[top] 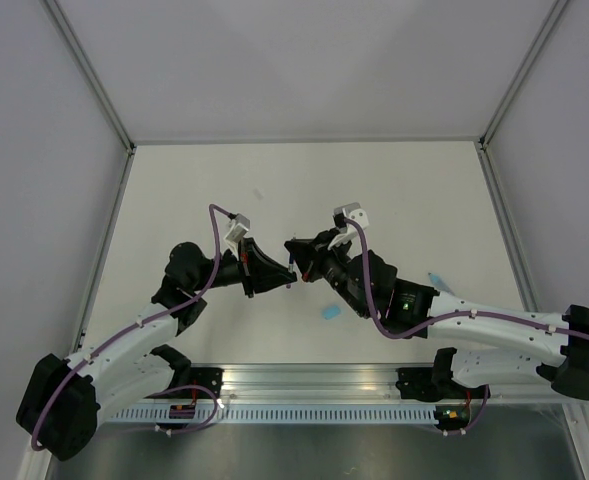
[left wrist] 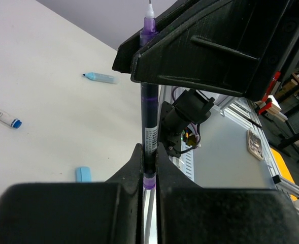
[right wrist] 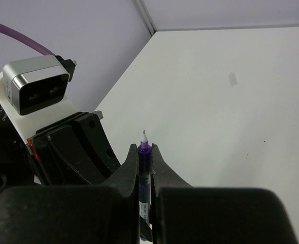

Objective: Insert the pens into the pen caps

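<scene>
On a white table (top: 404, 200), nearest the robot's bases, a stubby pale-blue pen cap (top: 331, 312) lies flat, just to the near right of where two grippers meet. Beyond it, mid-table, the left gripper (left wrist: 149, 152) and the right gripper (right wrist: 144, 152) face each other, both clenched on one dark navy pen (left wrist: 149, 107). The left one pinches the pen's purple-banded back end. The right one clamps just behind the purple collar, leaving the fine white tip poking out free. Farther right lies a pale-blue pen (top: 437, 278). A white-and-blue pen (left wrist: 1, 115) rests on the table, well apart from both. This looks like a handover. One gripper should let go only while the other grips firmly, keeping the tip exposed and the pen straight, ready to line up with a cap's open mouth.
</scene>
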### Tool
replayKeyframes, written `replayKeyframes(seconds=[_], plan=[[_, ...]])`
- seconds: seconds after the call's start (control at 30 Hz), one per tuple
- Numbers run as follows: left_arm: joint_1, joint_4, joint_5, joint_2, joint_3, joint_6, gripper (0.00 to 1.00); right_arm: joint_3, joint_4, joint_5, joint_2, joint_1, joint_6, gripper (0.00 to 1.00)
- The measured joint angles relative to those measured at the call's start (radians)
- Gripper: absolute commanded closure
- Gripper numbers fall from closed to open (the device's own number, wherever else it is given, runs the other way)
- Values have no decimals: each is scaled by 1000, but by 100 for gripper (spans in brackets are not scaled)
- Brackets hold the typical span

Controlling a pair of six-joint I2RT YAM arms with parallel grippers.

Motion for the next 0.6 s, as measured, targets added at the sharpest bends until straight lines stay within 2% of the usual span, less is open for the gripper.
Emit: replayKeyframes(seconds=[0.1,0.13,0.2,0.3,0.47,0.5,0.6], plan=[[0,3,0,0,0,0,98,0,1,-5,0,0,3,81],[0,4,0,-1,0,0,98,0,2,-10,-1,0,2,69],[0,4,0,-5,0,0,98,0,5,-35,-1,-1,-4,63],[0,10,0,-20,-1,0,98,-15,8,-81,-3,-2,-16,63],[0,21,1,-32,-7,0,98,-100,48,-137,-23,-2,-2,68],[-1,19,2,-32,-11,-1,98,-113,60,-145,-26,-1,1,75],[-2,19,2,-32,-19,-2,98,-136,99,-164,-27,1,12,82]])
